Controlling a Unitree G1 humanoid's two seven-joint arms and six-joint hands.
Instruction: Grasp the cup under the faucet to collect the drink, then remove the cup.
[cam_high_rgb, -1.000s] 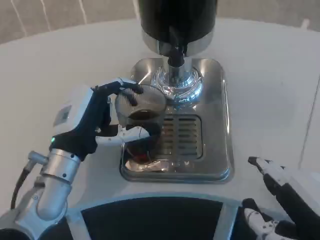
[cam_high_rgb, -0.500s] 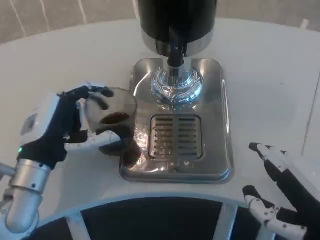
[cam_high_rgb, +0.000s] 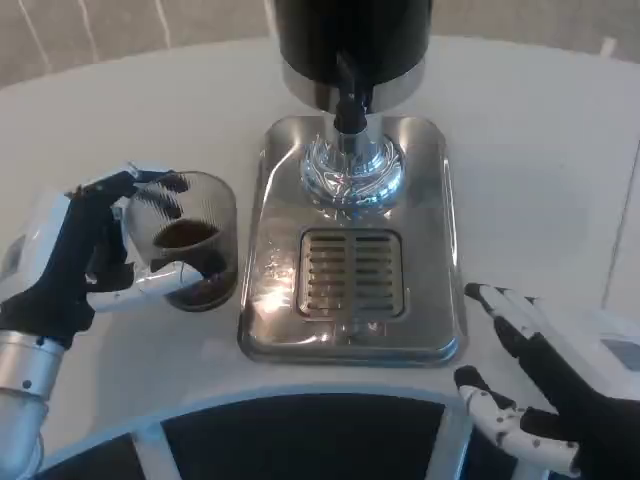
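Note:
A clear ribbed glass cup (cam_high_rgb: 190, 240) with dark drink in it is held above the white table (cam_high_rgb: 120, 120), just left of the steel drip tray (cam_high_rgb: 350, 330). My left hand (cam_high_rgb: 85, 250) grips the cup from its left side, fingers wrapped around the wall. The black dispenser's faucet (cam_high_rgb: 350, 105) hangs above the shiny round base (cam_high_rgb: 352, 170) at the tray's back, with nothing under it. My right hand (cam_high_rgb: 535, 385) hovers at the lower right, fingers apart and holding nothing.
The black dispenser body (cam_high_rgb: 350, 40) stands at the top centre. A slotted grate (cam_high_rgb: 345, 272) lies in the tray's middle. A dark curved panel (cam_high_rgb: 300, 440) runs along the near edge. White table surface stretches to the left and right of the tray.
My left hand has carried the cup leftward from over the drip tray to above the table beside it. My right hand has shifted slightly left and up.

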